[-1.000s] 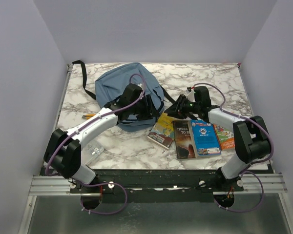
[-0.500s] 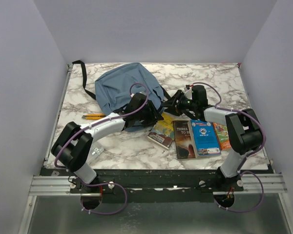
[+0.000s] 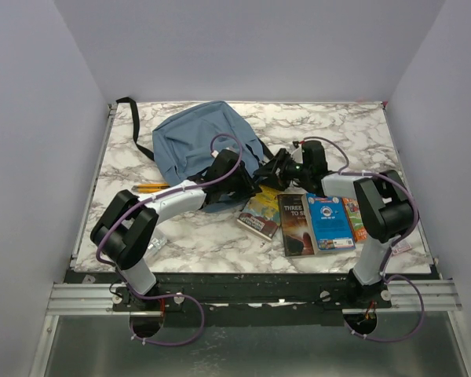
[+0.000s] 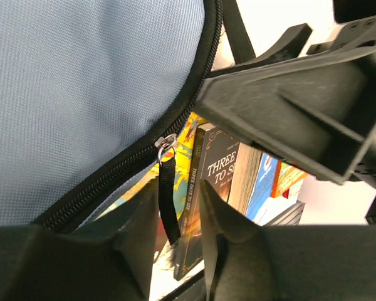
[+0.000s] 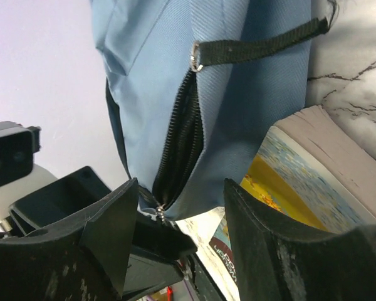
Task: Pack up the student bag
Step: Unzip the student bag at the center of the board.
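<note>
Far left on the marble worktop (image 3: 353,129) there are some yellow pencils (image 3: 149,187). Next to them the student bag (image 3: 196,141) lies flat across the back-left, with nothing packed yet as far as I can see.

At the bag's near-right edge the left gripper (image 4: 177,197) has its jaws narrowed around the black zip pull (image 4: 168,200). The strap hangs between them, but there's daylight on one side, so I wouldn't call it pinched.

The right gripper (image 5: 180,188) is nose to nose with it. Its jaws are spread wide and hold nothing, straddling the partly open zip (image 5: 185,138) below a second pull strap (image 5: 257,45).

Right of that sit the books: a yellow paperback (image 3: 261,212) tucked against the bag, a dark one (image 3: 296,225), a blue one (image 3: 330,222) and an orange one (image 3: 363,221).

What worries me:
- **Collision:** the two grippers are so crowded that any sideways move could knock them together.
- **Losing the pull:** the limp strap could slide out if the jaws close off-centre.
- **Dragging the bag:** nothing is pinning the fabric, so a tug on the zip may just haul the soft bag over the paperback.

Compared with a second ago:
- The left gripper has come down lower at that edge.
- The right one has come in leftward to meet it.
- The bag, pencils and books haven't budged.
</note>
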Motion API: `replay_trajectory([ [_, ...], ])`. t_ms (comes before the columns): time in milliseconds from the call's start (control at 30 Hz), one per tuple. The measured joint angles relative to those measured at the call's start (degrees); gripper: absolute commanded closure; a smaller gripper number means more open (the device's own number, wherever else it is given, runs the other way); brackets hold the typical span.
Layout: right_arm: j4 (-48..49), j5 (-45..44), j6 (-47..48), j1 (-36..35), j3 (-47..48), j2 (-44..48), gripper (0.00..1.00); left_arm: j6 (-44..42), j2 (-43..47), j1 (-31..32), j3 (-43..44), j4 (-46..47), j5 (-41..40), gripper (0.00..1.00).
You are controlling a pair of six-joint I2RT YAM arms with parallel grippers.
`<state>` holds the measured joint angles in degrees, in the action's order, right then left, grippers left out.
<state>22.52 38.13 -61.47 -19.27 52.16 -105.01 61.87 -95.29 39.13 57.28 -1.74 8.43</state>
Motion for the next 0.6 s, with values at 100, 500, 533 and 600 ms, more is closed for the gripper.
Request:
replay_trajectory([
  [100,0.15,0.02,-0.02,-0.61,0.02,-1.25,0.40,-0.22,0.00,0.00,0.00,0.37,-0.15,0.84],
  [500,2.29,-0.02,-1.27,-2.78,0.39,-2.49,0.57,-2.38,0.09,0.00,-1.25,1.92,-0.42,1.00],
  [533,2.49,-0.02,-1.51,-2.82,0.42,-2.56,0.63,-2.67,0.11,0.00,-1.46,1.95,-0.42,1.00],
  [600,2.99,-0.04,-1.73,-2.93,0.50,-2.82,0.79,-3.21,0.24,0.00,-1.75,1.88,-0.48,1.00],
])
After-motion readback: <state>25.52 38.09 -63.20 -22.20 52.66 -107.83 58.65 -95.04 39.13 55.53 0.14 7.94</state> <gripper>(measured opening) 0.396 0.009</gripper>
